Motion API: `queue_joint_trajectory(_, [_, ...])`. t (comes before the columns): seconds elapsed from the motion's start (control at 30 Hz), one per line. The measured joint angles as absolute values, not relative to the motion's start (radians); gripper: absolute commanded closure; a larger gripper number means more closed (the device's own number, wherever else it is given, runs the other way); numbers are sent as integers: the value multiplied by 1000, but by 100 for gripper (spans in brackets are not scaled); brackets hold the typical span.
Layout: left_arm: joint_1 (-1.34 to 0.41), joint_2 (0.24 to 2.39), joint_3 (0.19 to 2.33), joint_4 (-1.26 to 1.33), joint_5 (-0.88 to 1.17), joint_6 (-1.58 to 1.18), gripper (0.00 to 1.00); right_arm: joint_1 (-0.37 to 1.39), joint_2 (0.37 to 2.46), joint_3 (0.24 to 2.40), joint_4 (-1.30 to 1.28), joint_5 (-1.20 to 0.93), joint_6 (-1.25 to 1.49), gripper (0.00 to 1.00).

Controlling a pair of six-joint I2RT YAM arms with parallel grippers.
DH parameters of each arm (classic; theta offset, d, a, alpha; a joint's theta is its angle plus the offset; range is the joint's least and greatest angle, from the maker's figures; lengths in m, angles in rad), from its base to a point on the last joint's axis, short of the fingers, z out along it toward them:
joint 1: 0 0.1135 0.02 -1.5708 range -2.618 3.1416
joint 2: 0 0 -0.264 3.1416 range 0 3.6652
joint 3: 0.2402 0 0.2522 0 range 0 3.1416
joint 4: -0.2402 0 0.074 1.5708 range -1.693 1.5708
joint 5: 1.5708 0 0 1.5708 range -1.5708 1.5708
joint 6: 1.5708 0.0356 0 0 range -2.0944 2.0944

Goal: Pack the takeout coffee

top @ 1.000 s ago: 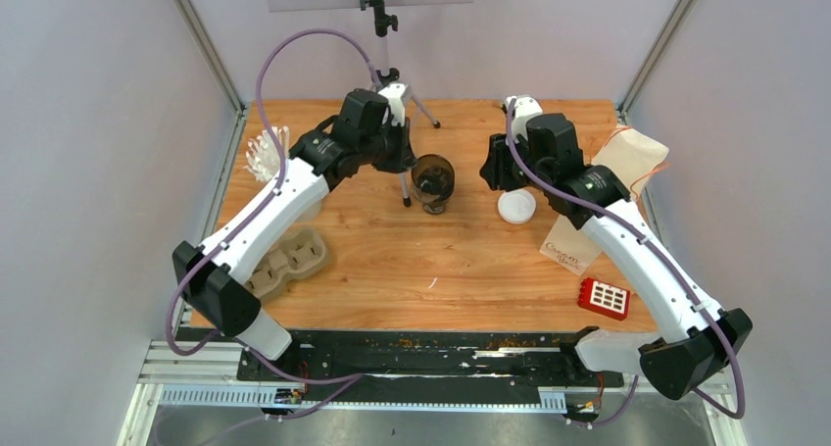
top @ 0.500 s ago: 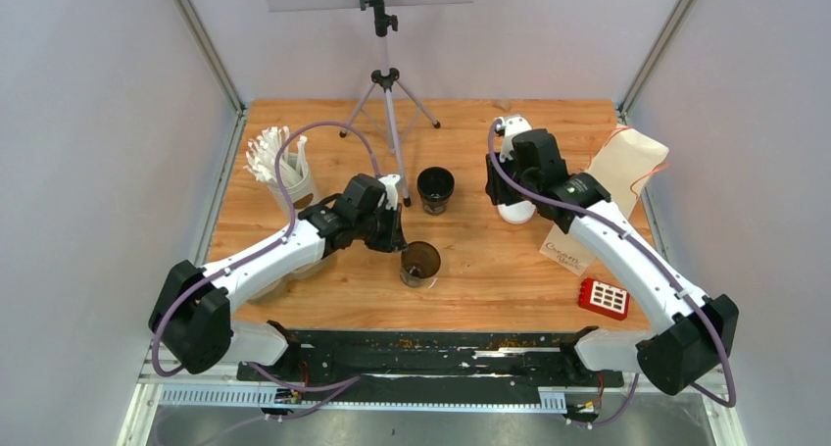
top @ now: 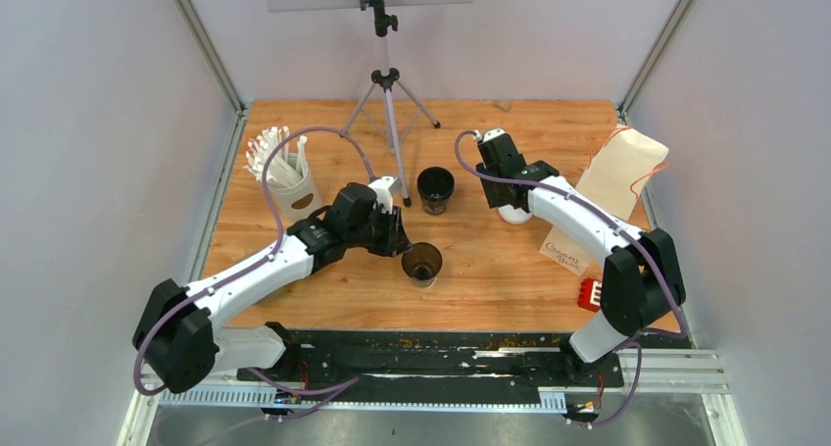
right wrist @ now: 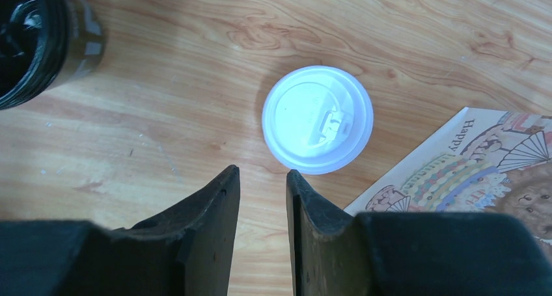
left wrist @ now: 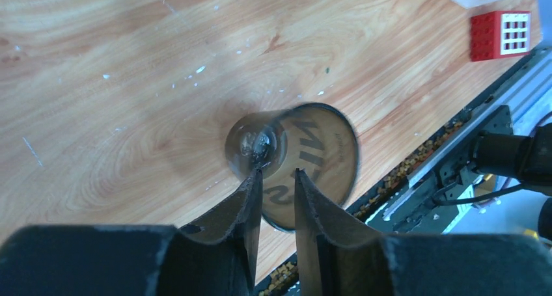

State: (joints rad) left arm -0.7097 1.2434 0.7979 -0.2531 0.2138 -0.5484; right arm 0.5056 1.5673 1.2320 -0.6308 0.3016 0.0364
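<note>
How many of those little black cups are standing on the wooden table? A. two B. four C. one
A: the overhead view shows a far cup beside the tripod and a near cup at the left gripper, both lidless.

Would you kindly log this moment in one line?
left gripper open at front cup rim | right gripper open by white lid

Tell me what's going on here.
Two arms are packing takeout coffee. The left gripper is at the rim of a lidless dark cup standing near the table's front, its jaws slightly apart. The right gripper hovers close to a white lid lying on the wood, jaws open and empty. A second lidless cup stands farther back.
</note>
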Motion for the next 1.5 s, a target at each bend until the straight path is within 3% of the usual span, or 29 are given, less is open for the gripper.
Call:
queue_joint_trajectory(0.1, [-711, 1192, 839, -310, 199, -524, 56, 496, 1604, 1245, -629, 334, 34, 67])
queue_joint_trajectory(0.17, [-711, 1155, 872, -348, 189, -504, 45, 487, 1621, 1247, -628, 352, 35, 67])
queue_joint_trajectory(0.57, [-712, 842, 880, -580, 142, -374, 2, 396, 1762, 1327, -651, 492, 34, 67])
queue_joint_trajectory(0.83, [-712, 701, 739, -625, 129, -337, 0, 341, 1816, 1341, -652, 477, 22, 65])
queue_joint_trajectory(1.0, [-712, 663, 736, -624, 98, -333, 0, 316, 1844, 1342, -652, 437, 16, 61])
queue_joint_trajectory(1.5, [-712, 648, 732, -620, 96, -330, 0, 273, 1916, 1377, -651, 382, 12, 63])
